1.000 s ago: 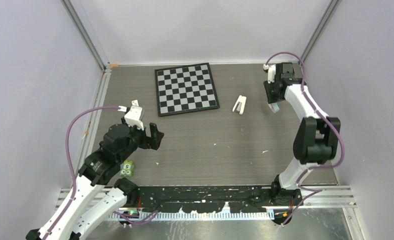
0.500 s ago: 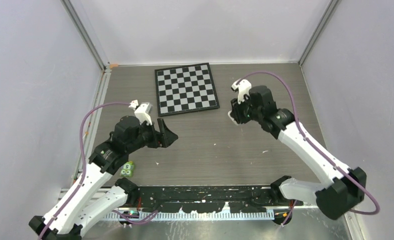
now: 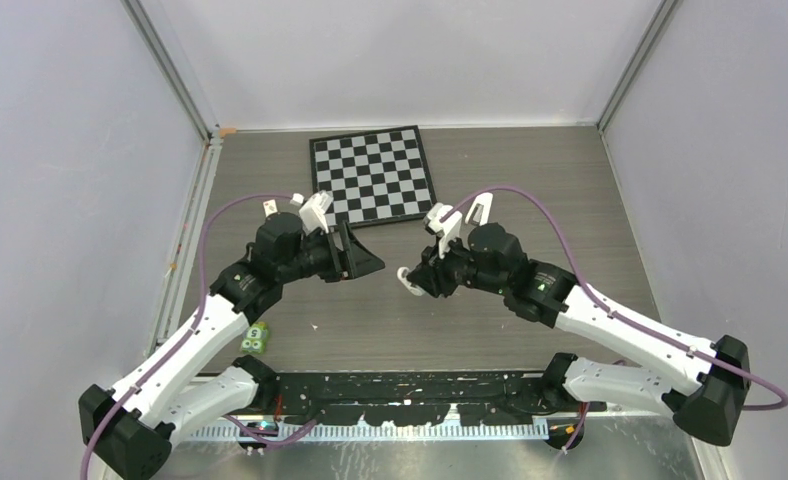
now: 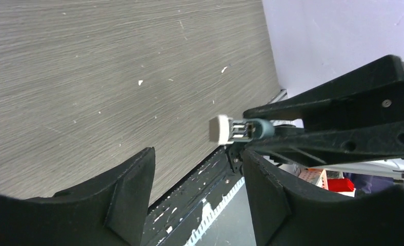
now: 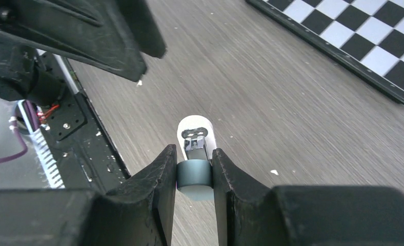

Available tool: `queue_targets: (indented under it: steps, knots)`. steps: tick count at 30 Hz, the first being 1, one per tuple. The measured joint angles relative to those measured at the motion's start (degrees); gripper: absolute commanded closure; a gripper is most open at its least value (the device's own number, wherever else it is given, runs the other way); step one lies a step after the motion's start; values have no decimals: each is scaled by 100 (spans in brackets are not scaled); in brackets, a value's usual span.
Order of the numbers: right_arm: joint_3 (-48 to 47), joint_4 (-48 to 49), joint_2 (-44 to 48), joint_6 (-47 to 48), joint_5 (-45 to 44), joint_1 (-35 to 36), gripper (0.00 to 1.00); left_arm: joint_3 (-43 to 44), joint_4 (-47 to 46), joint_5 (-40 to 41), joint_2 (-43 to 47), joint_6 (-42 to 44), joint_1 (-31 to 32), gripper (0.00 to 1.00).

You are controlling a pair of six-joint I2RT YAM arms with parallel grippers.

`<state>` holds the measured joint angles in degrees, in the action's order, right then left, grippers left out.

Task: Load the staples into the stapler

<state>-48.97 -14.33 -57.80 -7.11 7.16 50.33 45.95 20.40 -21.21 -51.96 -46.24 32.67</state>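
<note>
While the stapler sits in my right gripper: I'd call this the hand-off/opening step. The stapler is lifted and held out mid-table, and no loading has started.
Near rail: black strip at 6 o'clock where both arms are bolted.
Green thing: small green-and-white item lying on the table at about 8 o'clock, just beside the left arm. Too small for me to say what it is.
Right gripper: fingers pinched on the stapler's two sides around its grey band. The white rounded end pokes out toward 9 o'clock and looks to be up off the wood.
Left gripper: fingers spread with nothing between them. It's at 9 o'clock of the stapler tip, facing it, near but not touching.
Staples: honestly can't find them in any view, so no idea where they are.
Chessboard: flat at 12 o'clock, well apart from both grippers.
Next move: my guess is the left needs to line up on the stapler's free end and close on the top arm only, so it hinges open. The right has to hold firm so it doesn't twist.
</note>
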Motion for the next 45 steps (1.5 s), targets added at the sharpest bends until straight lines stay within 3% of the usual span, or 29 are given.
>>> queue_targets:
  steps: [22, 29, 45]
  knots:
    - [-101, 715, -612, -188, -240, 573, 78, -667, -1204, -448, -149, -208, 0, 50]
    - [-109, 780, -643, -186, -337, 581, 79, -789, -1204, -463, -234, -251, 0, 62]
    - [-107, 824, -756, -184, -431, 570, 80, -1080, -1860, -614, -407, -656, 0, 61]
